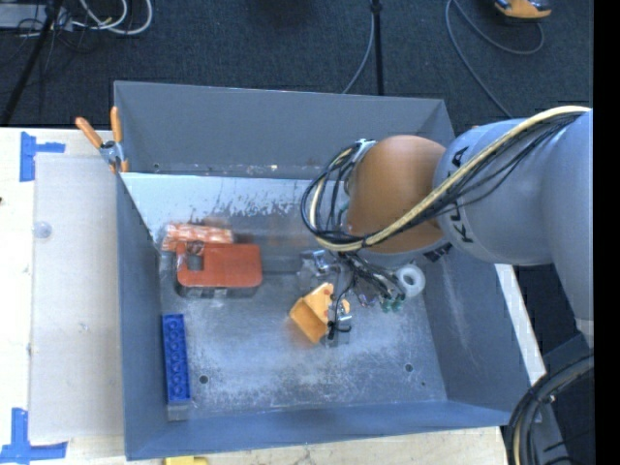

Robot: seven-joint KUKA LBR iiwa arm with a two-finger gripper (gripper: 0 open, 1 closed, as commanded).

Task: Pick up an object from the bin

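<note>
The hand point(335, 325) sits low at mid-frame, against the right side of a small orange wedge point(310, 315). Whether it is open or closed cannot be told. The wedge looks light, stiff and smooth, and is probably best pinched across its flat faces. Further left lie a red block point(221, 266) and a blue bar point(174, 356).

Bin point(291, 153): plain grey, floor flecked with pale scuffs.
Wedge point(311, 315): yellow-orange, just beside the claw point(335, 329).
Flat block point(221, 266): rust red, left of the claw.
Studded brick point(174, 358): bright blue, farther left of the claw.
Ring point(412, 280): white, right of the claw.
Wrist cover point(392, 194): orange-brown.
</note>
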